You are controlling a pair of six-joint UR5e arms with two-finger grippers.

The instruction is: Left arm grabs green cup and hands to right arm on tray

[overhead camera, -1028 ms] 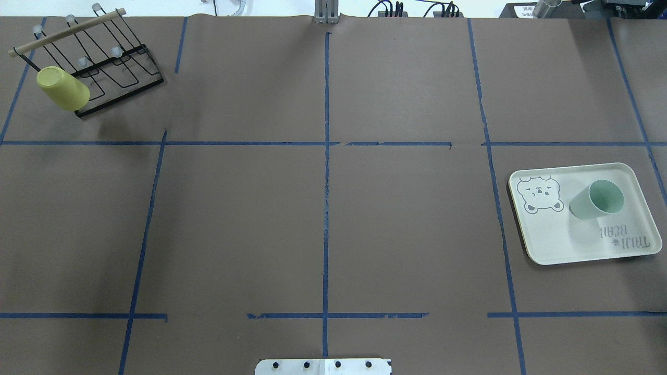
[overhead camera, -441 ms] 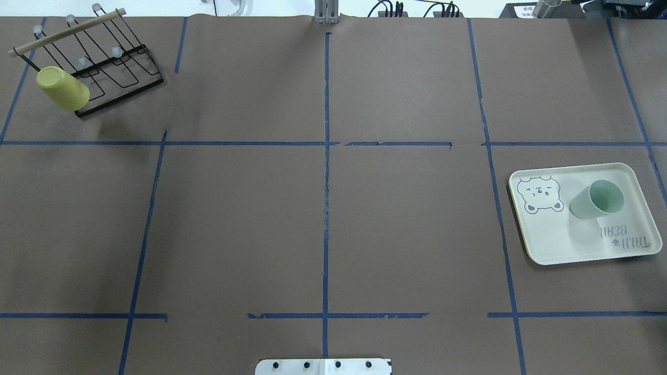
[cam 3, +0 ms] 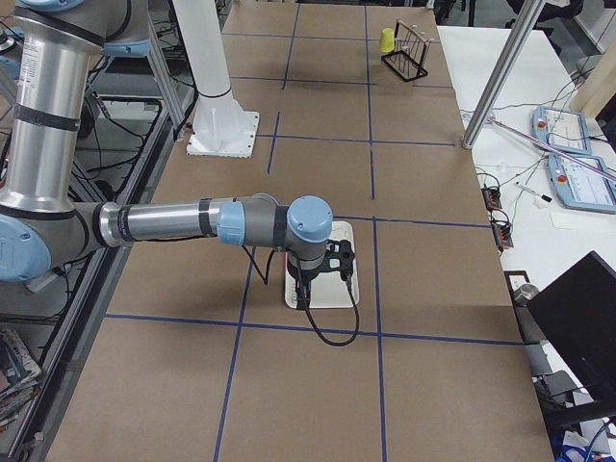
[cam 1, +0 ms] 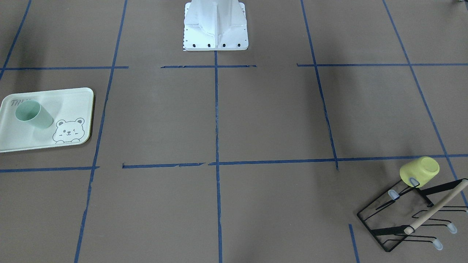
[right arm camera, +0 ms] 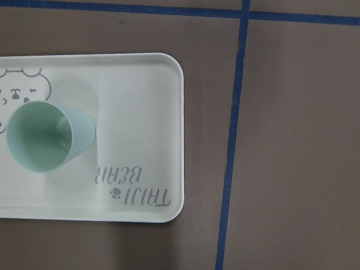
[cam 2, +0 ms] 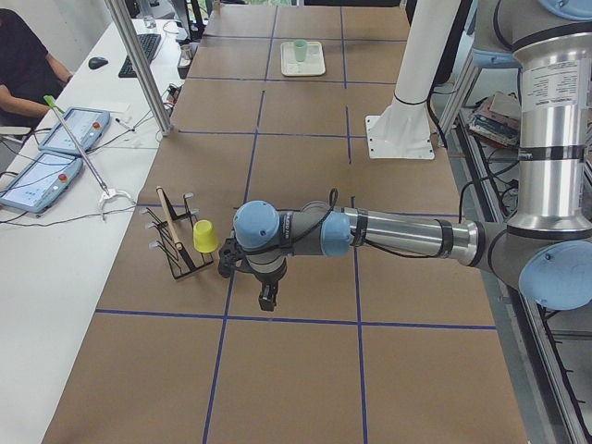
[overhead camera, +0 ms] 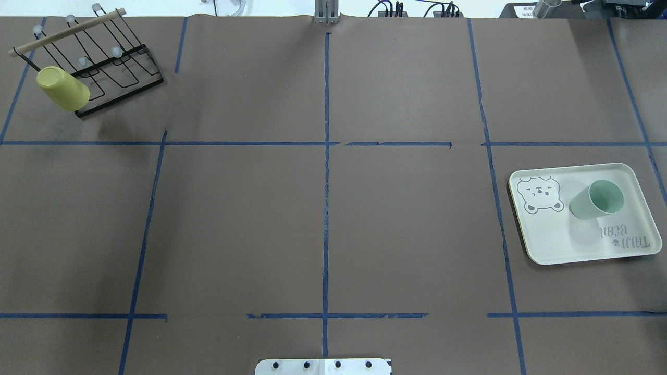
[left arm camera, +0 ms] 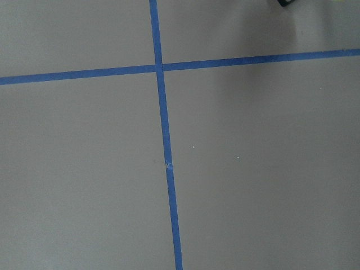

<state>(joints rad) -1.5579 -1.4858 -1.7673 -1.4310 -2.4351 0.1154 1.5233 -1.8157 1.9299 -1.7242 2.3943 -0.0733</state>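
The green cup (overhead camera: 596, 199) stands upright on the tray (overhead camera: 563, 239) at the table's right side, free of any gripper. It also shows in the front view (cam 1: 33, 114) and the right wrist view (right arm camera: 48, 138), beside the bear drawing. The arms show only in the side views. The left gripper (cam 2: 266, 301) hangs over bare table next to the rack. The right gripper (cam 3: 302, 296) hangs above the tray (cam 3: 327, 289). I cannot tell whether either gripper is open or shut.
A yellow-green cup (overhead camera: 62, 88) sits upside down on a black wire rack (overhead camera: 114, 62) at the far left corner. Blue tape lines cross the brown table. The white robot base (cam 1: 215, 25) stands at the middle of the near edge. An operator sits beyond the table (cam 2: 28, 65).
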